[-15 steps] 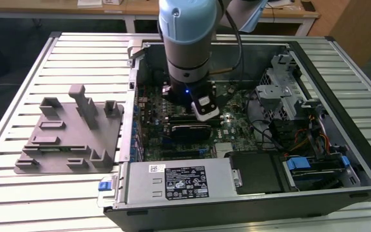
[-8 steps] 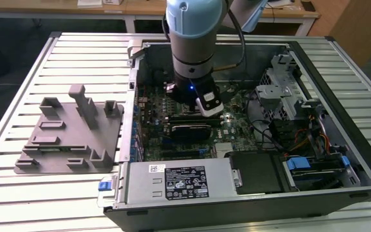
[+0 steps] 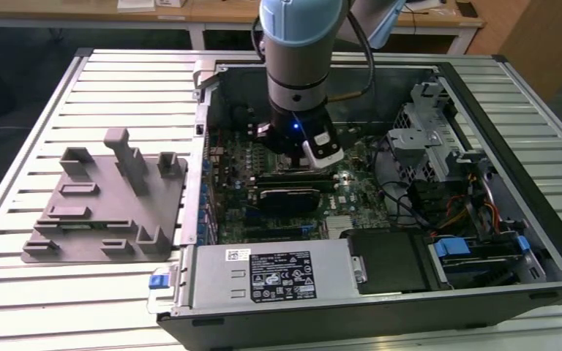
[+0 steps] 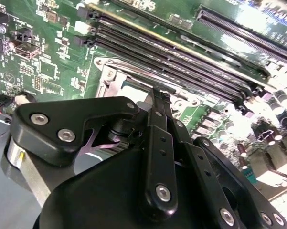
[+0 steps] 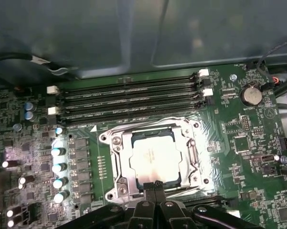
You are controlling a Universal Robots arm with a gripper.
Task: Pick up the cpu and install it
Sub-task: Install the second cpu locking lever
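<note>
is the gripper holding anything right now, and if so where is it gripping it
Nothing is held. The cpu lies flat in the socket frame on the motherboard, and the gripper sits at its edge with jaws closed together.

I see the cpu (image 5: 155,159) with a shiny, smooth metal top, my gripper (image 5: 154,187) in matt black plastic-looking links, the motherboard (image 5: 239,143) glossy green.

Slatted metal table (image 3: 85,292) — wooden desks (image 3: 213,13) behind, dark floor.
</note>
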